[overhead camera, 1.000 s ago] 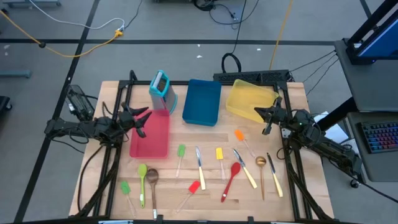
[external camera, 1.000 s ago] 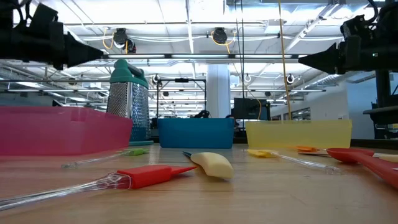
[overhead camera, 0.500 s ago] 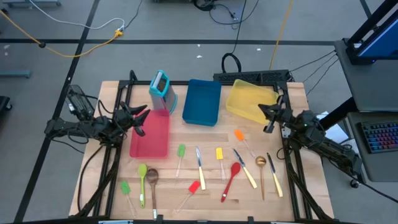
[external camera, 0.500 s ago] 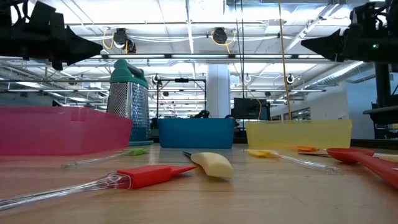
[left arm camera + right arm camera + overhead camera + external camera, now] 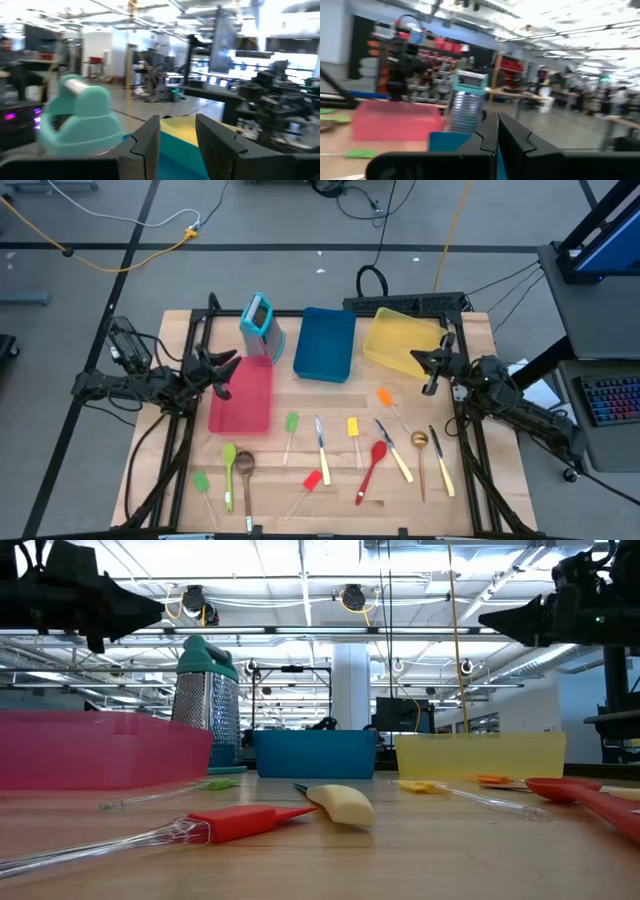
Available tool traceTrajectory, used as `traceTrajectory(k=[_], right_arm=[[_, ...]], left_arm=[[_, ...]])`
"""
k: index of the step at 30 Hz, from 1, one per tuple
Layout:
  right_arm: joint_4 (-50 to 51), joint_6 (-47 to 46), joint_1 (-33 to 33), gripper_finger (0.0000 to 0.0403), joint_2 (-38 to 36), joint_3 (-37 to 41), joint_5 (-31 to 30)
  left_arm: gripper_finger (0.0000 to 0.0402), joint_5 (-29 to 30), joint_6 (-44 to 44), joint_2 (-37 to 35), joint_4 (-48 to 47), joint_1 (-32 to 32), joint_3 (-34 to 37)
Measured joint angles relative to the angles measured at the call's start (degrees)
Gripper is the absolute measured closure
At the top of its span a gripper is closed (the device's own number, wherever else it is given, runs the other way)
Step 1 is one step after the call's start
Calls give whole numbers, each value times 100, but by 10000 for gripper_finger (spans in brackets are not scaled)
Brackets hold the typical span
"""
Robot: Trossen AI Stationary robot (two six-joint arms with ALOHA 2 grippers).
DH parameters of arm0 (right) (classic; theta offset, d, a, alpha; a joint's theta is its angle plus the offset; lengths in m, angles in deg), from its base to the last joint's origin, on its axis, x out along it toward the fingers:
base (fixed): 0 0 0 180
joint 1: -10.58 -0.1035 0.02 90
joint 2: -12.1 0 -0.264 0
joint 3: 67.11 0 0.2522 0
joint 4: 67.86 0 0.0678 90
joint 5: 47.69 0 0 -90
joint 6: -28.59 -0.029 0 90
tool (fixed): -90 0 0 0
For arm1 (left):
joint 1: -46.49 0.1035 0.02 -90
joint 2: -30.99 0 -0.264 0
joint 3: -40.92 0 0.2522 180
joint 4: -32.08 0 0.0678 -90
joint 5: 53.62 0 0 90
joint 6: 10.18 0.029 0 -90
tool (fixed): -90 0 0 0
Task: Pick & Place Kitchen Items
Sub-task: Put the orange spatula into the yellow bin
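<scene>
Three trays, high view: red tray, blue tray and yellow tray sit along the far half of the wooden table, with a teal-topped box grater beside the red one.
Utensils, high view: about a dozen lie loose on the near half of the table, none in a tray; two green mini spatulas, one red mini spatula, one yellow mini spatula, one orange mini spatula, a green spoon, a wooden spoon, a red spoon, a gold spoon.
Floor, high view: grey, crossed by cables.
Low view: red spatula and a cream handle lie nearest; a bright hall with ceiling lights stands behind.
Left gripper, left wrist view: fingers parted, nothing between them, above the red tray's far end.
Right gripper, right wrist view: fingers pressed together, empty, over the yellow tray's near edge.
</scene>
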Motion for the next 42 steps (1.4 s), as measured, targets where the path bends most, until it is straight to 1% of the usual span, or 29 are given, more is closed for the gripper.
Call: traceTrajectory(k=[2,5,8,11,13,15,19,22,24,27,30,34,37,42], right_arm=[[27,-125,-2,399,104,-1,162],[-14,-638,-2,399,305,-2,170],[-351,-841,-2,396,484,-2,172],[-760,-981,-2,380,659,-2,175],[-933,-1171,-2,362,790,-2,221],[-1051,-1349,-6,340,952,-2,327],[-1594,-1547,-185,302,1321,-2,295],[-2316,-1527,-416,290,1613,-19,142],[-2494,-1468,-573,290,1775,-127,87],[-2210,-1325,-827,294,2035,-354,15],[-1933,-1032,-1047,297,2260,-752,4],[-1237,-939,-1320,297,2545,-1356,4],[-477,-744,-1571,297,2726,-1887,-53],[1429,-446,-2158,298,3152,-2847,-791]], left_arm=[[275,-138,17,0,21,-2,0],[275,-180,157,-2,256,-2,0],[275,-349,183,0,493,-2,0],[275,-802,160,-2,713,-2,0],[275,-940,218,0,806,-2,0],[275,-897,329,31,973,-2,0],[274,-862,550,336,1342,0,-46],[274,-806,687,723,1344,0,-291],[273,-771,691,1041,1342,0,-515],[260,-781,874,1619,1339,0,-937],[237,-693,1053,2211,1169,-2,-1384],[207,-559,957,2903,757,-3,-1920],[196,-528,733,3324,670,-67,-2221],[195,-529,728,3859,681,-289,-2570]])
